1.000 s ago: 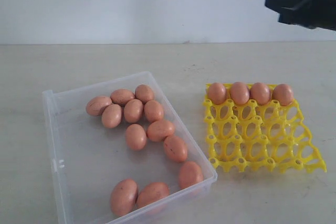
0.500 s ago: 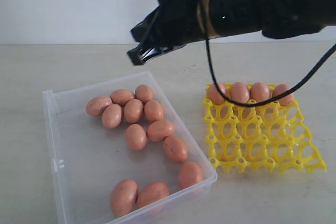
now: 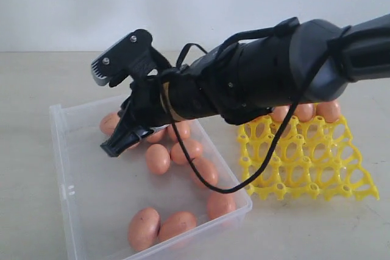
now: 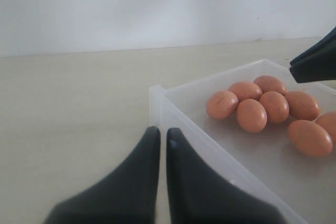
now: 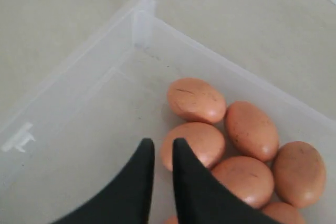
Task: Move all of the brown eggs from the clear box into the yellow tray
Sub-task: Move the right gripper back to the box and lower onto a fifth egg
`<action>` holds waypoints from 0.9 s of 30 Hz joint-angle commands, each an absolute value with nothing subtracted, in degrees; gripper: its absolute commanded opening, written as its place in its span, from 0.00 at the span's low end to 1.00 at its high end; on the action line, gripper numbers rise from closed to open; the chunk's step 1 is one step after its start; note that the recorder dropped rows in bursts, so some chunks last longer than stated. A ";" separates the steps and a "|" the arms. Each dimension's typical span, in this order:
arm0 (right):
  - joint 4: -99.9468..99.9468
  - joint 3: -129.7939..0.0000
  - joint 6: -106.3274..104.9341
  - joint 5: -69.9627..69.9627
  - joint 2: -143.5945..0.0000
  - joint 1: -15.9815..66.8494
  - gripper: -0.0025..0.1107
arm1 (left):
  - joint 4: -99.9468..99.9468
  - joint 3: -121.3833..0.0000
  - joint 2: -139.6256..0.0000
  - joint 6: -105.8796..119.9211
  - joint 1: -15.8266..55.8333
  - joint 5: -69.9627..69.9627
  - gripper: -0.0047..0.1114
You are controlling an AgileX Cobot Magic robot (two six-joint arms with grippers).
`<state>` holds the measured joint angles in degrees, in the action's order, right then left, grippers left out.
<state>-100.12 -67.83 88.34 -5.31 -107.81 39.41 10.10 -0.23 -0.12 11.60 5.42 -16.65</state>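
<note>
The right pincer is hanging low over the box in the left middle of the exterior view. It is just above the bunch of eggs at the far end of the box. Its two fingers are almost touching, with only a thin gap, and they are holding nothing. The black arm is stretching across from the upper right and is hiding some eggs. More eggs are lying in the lower part of the box. The tray is sitting on the table at the right, just beside the box. A few eggs are showing in its top row. The left pincer is nearly closed too and is holding nothing. It is hanging near a corner of the box.
</note>
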 commanded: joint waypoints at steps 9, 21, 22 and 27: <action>-99.04 -68.03 93.90 0.64 -112.17 40.60 0.56 | 10.00 0.00 0.00 11.63 5.74 -16.27 0.08; -99.25 -68.03 89.35 2.10 -108.52 40.50 0.26 | 10.00 0.00 0.00 11.63 5.74 -16.27 0.08; -99.95 -68.03 83.99 2.10 -107.61 40.50 0.19 | 10.00 0.00 0.00 11.63 5.74 -16.27 0.08; -99.95 -68.03 57.02 8.82 -104.01 40.50 0.03 | 10.00 0.00 0.00 11.63 5.74 -16.27 0.08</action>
<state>-99.61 -67.83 71.20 3.06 -106.10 40.63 10.10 -0.23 -0.12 11.60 5.42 -16.65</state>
